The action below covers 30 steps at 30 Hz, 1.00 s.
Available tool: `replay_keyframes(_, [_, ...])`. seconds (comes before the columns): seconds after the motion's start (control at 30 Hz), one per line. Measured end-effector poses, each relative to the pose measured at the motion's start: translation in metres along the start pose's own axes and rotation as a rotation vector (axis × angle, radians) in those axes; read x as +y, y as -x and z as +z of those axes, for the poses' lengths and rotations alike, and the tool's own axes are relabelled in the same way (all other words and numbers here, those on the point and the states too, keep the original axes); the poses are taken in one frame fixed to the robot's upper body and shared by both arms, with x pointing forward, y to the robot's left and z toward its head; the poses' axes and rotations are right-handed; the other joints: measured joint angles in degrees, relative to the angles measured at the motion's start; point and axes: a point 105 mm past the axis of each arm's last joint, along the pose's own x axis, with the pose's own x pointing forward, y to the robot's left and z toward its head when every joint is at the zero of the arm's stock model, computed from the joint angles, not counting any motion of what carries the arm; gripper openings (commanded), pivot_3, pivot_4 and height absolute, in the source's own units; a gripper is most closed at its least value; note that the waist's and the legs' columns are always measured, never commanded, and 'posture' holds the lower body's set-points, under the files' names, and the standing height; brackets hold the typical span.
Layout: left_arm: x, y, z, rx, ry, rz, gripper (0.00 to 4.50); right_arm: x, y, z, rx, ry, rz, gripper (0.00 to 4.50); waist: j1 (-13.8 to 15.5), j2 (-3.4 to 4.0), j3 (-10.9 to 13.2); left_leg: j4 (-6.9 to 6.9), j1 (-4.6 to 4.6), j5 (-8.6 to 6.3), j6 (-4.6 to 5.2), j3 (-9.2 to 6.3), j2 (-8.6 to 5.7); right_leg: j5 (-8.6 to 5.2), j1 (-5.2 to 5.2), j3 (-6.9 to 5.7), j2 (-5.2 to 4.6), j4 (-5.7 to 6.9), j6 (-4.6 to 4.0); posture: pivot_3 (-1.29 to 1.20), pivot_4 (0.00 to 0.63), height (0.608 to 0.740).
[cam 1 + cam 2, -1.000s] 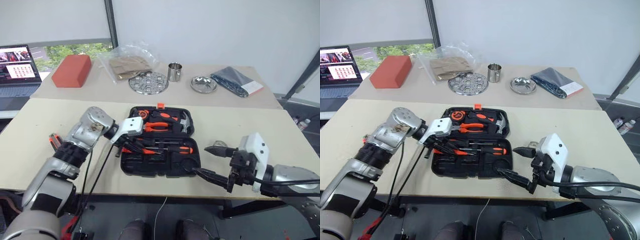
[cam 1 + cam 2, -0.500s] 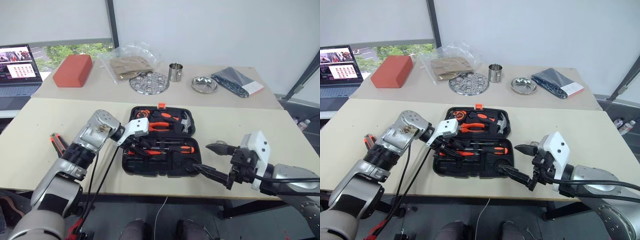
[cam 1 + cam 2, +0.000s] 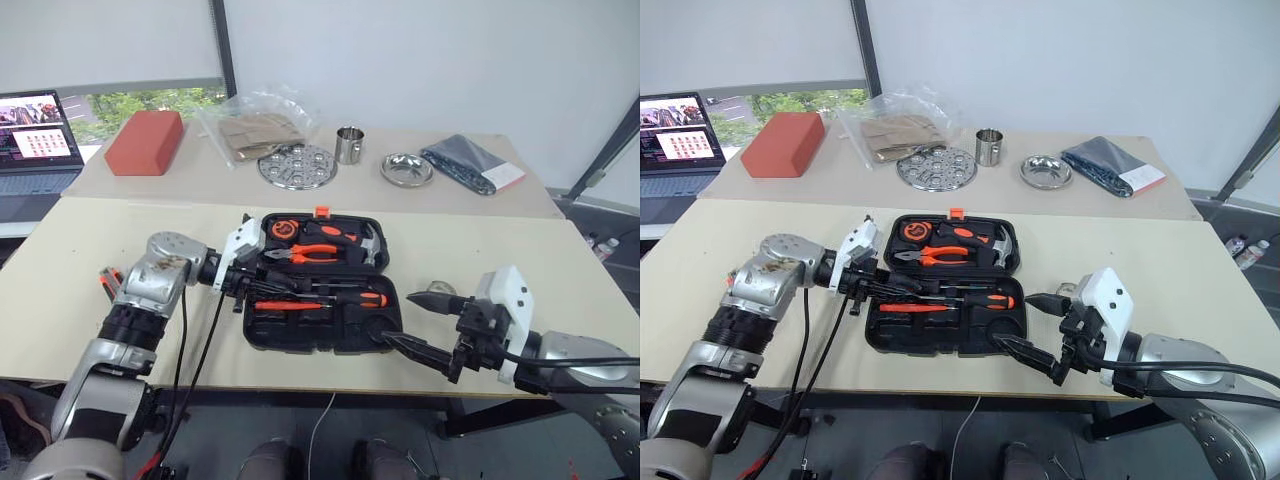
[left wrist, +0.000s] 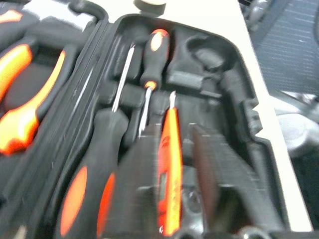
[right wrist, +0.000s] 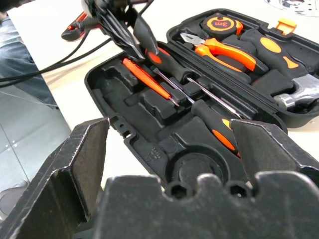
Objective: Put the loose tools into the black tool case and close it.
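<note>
Left pincer (image 3: 872, 284): two black fingers nearly closed, a narrow gap between them, set at the left edge of the black moulded plastic tool case (image 3: 940, 345), tips just over a slim orange tester (image 5: 147, 78) lying in the front half; nothing visibly pinched.

Right pincer (image 3: 1032, 325): ribbed black fingers spread wide, empty, just off the case's front right corner, white wrist housing behind.

Case: rectangular clamshell with rounded corners, lying open and flat near the front edge of the pale wooden table (image 3: 500, 255), small orange latch (image 3: 322, 212) on its far rim. Landmark for all below.

Far half of case: orange-handled pliers (image 3: 308, 255), round orange-and-black tape measure (image 5: 218, 23), steel-headed hammer (image 3: 368, 246) with black grip.

Front half of case: two long-shaft screwdrivers (image 3: 335, 298) with chunky orange-and-black handles, the tester beside them, several shaped recesses, one round.

Left of case, beyond the left arm: one orange-and-black tool (image 3: 108, 283) loose on the table.

Beyond case, on the far table: red brick-like block (image 3: 145, 140), crinkled clear plastic bag (image 3: 255, 125), perforated round steel dish (image 3: 297, 165), steel cup (image 3: 349, 144), shallow steel bowl (image 3: 407, 168), dark flat pouch (image 3: 472, 162) with white-red edge.

Far left of case: open laptop (image 3: 35, 135).
</note>
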Motion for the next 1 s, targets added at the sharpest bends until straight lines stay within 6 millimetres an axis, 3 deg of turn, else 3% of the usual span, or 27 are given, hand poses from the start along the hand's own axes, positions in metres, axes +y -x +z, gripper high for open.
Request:
replay_keyframes(0.6, [-0.005, -0.007, -0.018, 0.04, -0.134, 0.073, 0.02, -0.003, -0.002, -0.002, 0.008, -0.008, 0.01, 4.5, -0.4, 0.34, -0.2, -0.06, 0.41, -0.03, -0.03, 0.01, 0.01, 0.02, 0.26, -0.01, -0.43, 0.02, -0.03, 0.0, 0.15, 0.734])
replay_keyframes(0.8, [0.001, -0.004, -0.015, 0.011, -0.093, 0.141, 0.02, -0.003, -0.009, 0.001, 0.004, 0.014, 0.044, 4.5, -0.6, 0.34, -0.2, -0.07, 0.44, -0.05, -0.11, 0.01, -0.01, 0.09, 0.24, -0.02, -0.6, 0.02, -0.1, 0.0, 0.15, 0.734])
replay_keyframes(0.83, [0.001, 0.0, -0.013, -0.016, -0.057, 0.171, 0.53, -0.004, -0.012, 0.004, -0.001, 0.025, 0.057, 4.5, -0.8, 0.33, -0.2, -0.07, 0.41, -0.02, -0.06, 0.01, -0.01, 0.1, 0.18, 0.0, -0.55, 0.03, -0.09, 0.0, 0.15, 0.734])
replay_keyframes(1.0, [-0.01, 0.048, -0.003, -0.168, 0.088, 0.399, 2.11, -0.008, -0.028, 0.018, -0.022, 0.081, 0.142, 4.5, -1.7, 0.32, -0.2, -0.18, 0.35, 0.04, -0.18, -0.01, 0.05, 0.1, 0.05, 0.04, -0.52, 0.11, -0.13, 0.0, 0.15, 0.734])
